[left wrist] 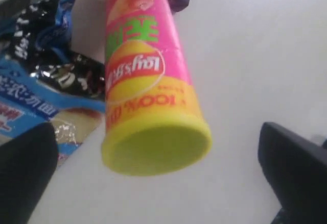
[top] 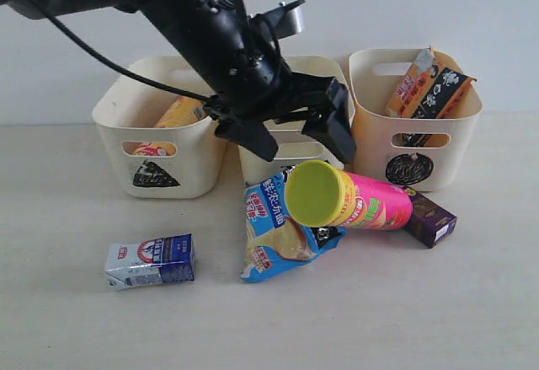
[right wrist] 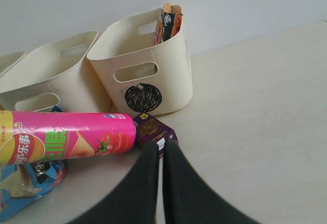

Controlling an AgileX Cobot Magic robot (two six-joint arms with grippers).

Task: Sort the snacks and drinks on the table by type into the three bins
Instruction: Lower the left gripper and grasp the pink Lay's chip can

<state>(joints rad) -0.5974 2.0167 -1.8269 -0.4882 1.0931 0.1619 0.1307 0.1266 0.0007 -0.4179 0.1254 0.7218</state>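
The left pincer (top: pixel 301 147) stands wide at the centre of the frame, above the yellow-green lid (top: pixel 318 193) of the pink chip cylinder (top: pixel 375 203). It holds nothing. In the left wrist view, each finger (left wrist: pixel 25 178) flanks the lid with a clear gap.

The cylinder lies on its side on the tabletop (top: pixel 67 319), its lid end over the blue bag (top: pixel 268 239). The dark purple carton (top: pixel 431 218) lies at its far end. The white-blue carton (top: pixel 152 262) lies at lower left.

The triangle bin (top: pixel 195 163) holds a yellow cylinder (top: pixel 181 113). The circle bin (top: pixel 459 147) holds the orange-black bag (top: pixel 429 88). The right pincer (right wrist: pixel 160 147) is closed and empty.
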